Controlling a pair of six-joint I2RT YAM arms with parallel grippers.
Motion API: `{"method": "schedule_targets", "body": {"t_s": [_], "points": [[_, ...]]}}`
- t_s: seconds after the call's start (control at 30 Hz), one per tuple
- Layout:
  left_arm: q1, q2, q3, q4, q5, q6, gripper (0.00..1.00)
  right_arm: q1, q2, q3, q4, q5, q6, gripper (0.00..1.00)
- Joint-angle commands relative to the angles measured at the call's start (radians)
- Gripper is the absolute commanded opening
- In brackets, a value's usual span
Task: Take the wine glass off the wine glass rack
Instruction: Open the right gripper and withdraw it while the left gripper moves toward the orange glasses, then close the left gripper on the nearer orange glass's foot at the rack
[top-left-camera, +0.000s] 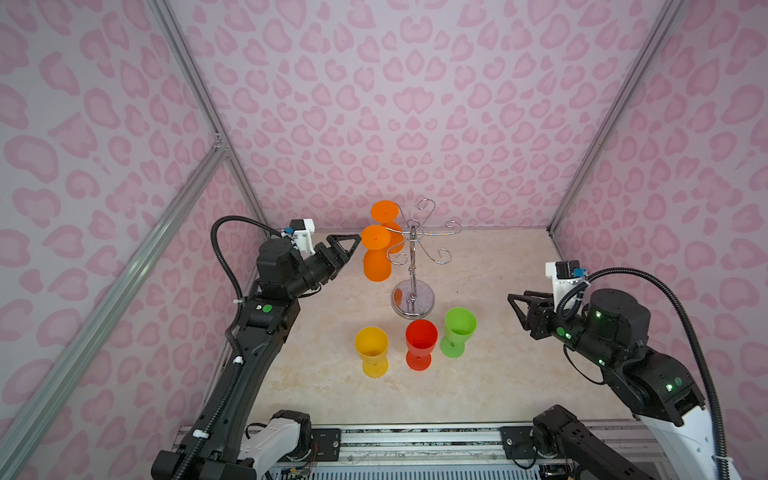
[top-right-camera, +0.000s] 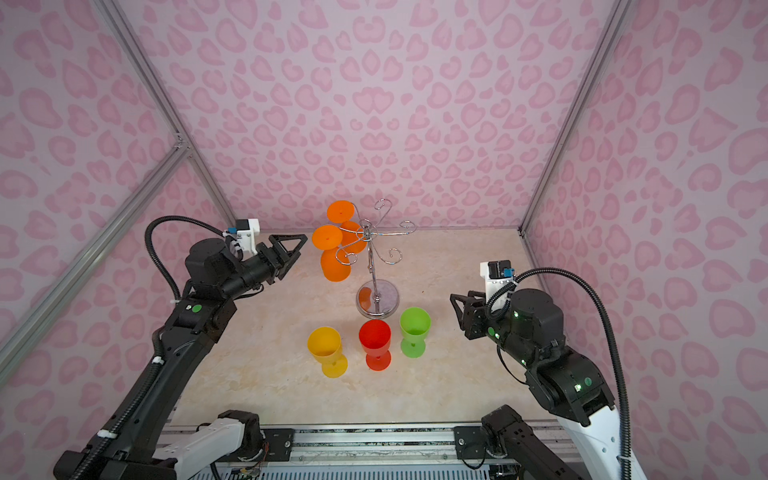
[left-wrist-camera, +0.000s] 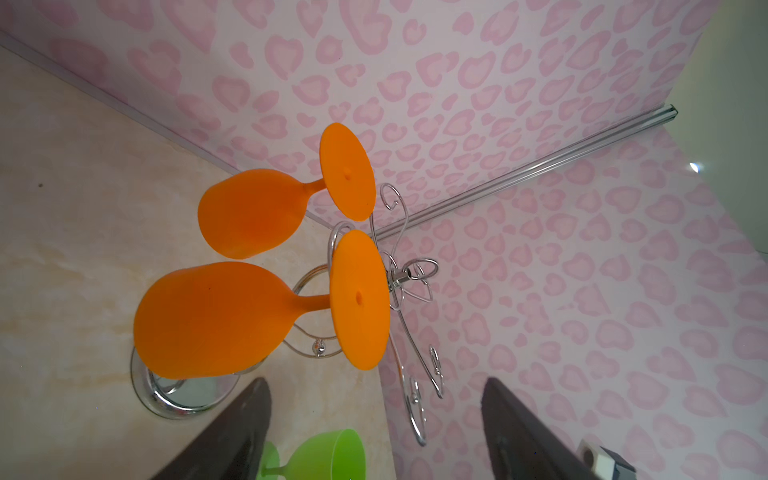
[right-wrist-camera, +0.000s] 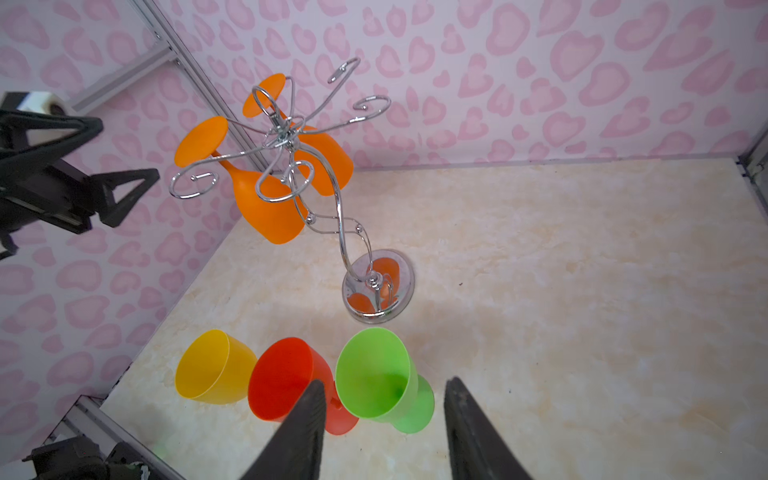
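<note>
The chrome wine glass rack (top-left-camera: 411, 266) (top-right-camera: 376, 286) stands on its round base at mid-table. Two orange wine glasses hang upside down from its left arms: a nearer one (top-left-camera: 376, 257) (left-wrist-camera: 216, 316) (right-wrist-camera: 266, 208) and a farther one (top-left-camera: 384, 212) (left-wrist-camera: 249, 212) (right-wrist-camera: 328, 166). My left gripper (top-left-camera: 351, 245) (top-right-camera: 301, 241) (left-wrist-camera: 376, 382) is open and empty, raised just left of the nearer orange glass and not touching it. My right gripper (top-left-camera: 513, 303) (top-right-camera: 455, 303) (right-wrist-camera: 385, 381) is open and empty, raised at the right, a short way from the rack's base.
A yellow glass (top-left-camera: 371, 347), a red glass (top-left-camera: 421, 338) and a green glass (top-left-camera: 459, 328) stand upright in a row in front of the rack's base (top-left-camera: 412, 299). Pink patterned walls with aluminium posts close in the table on three sides.
</note>
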Motion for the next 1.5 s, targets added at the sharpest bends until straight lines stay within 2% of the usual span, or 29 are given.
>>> {"method": "schedule_targets", "body": {"t_s": [0.0, 0.13, 0.33, 0.57, 0.7, 0.83, 1.13, 1.47], "points": [[0.004, 0.025, -0.007, 0.176, 0.121, -0.112, 0.8, 0.0, -0.068, -0.076, 0.202, 0.059, 0.047, 0.49], [0.005, 0.046, 0.002, 0.153, 0.132, -0.11, 0.79, -0.001, -0.129, -0.166, 0.318, 0.109, 0.077, 0.49], [0.004, 0.061, -0.008, 0.118, 0.114, -0.095, 0.76, -0.003, -0.133, -0.203, 0.346, 0.126, 0.086, 0.49], [0.004, 0.096, -0.012, 0.134, 0.115, -0.103, 0.6, -0.005, -0.131, -0.209, 0.337, 0.138, 0.083, 0.5], [0.004, 0.113, -0.005, 0.135, 0.112, -0.101, 0.57, -0.006, -0.13, -0.217, 0.342, 0.137, 0.085, 0.5], [0.003, 0.124, 0.003, 0.137, 0.111, -0.1, 0.48, -0.009, -0.124, -0.217, 0.347, 0.133, 0.083, 0.5], [-0.003, 0.16, 0.032, 0.136, 0.106, -0.089, 0.46, -0.025, -0.105, -0.223, 0.353, 0.108, 0.089, 0.5], [-0.01, 0.18, 0.044, 0.125, 0.091, -0.073, 0.37, -0.051, -0.089, -0.234, 0.36, 0.071, 0.1, 0.5]]}}
